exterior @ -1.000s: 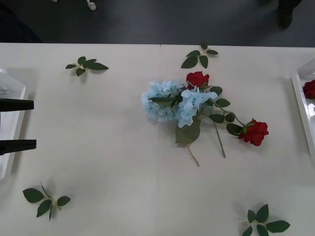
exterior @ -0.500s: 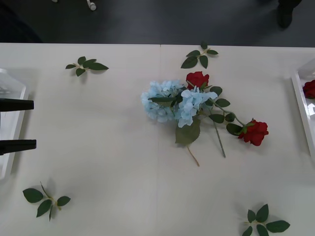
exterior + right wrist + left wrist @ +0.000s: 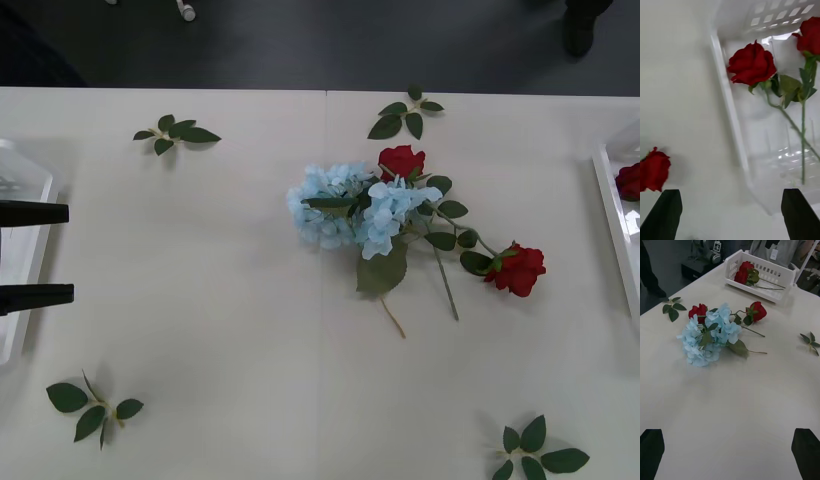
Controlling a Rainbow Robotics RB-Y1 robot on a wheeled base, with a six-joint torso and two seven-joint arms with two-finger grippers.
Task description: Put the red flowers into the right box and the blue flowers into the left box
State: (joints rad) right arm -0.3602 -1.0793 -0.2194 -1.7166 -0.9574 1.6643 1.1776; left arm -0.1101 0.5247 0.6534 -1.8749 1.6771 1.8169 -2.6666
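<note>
- Near edge of the white table: one loose leaf sprig at the near left, another leaf sprig at the near right.
- Left gripper sits at the left edge in the front view, black fingers spread wide, nothing between them. It hovers at the left box, white rim partly seen.
- Left wrist view: the two finger tips stand at opposite corners, bare table between, the flower pile ahead of them.
- Mid-table: the blue flowers lie as one pale clump, heads touching, a broad green leaf and thin stem trailing toward the robot.
- One red rose lies at the far side of the blue clump, touching it. A second red rose lies to the right of the clump, apart from the blue heads; stems cross under the leaves.
- Right box at the right edge; a red head lies inside it.
- Right gripper: fingers spread wide, holding nothing, over the table just beside the box rim. Two roses lie in that box, stems along its floor; the loose rose lies on the table outside it.
- Far edge: two more leaf sprigs, left and centre-right.
</note>
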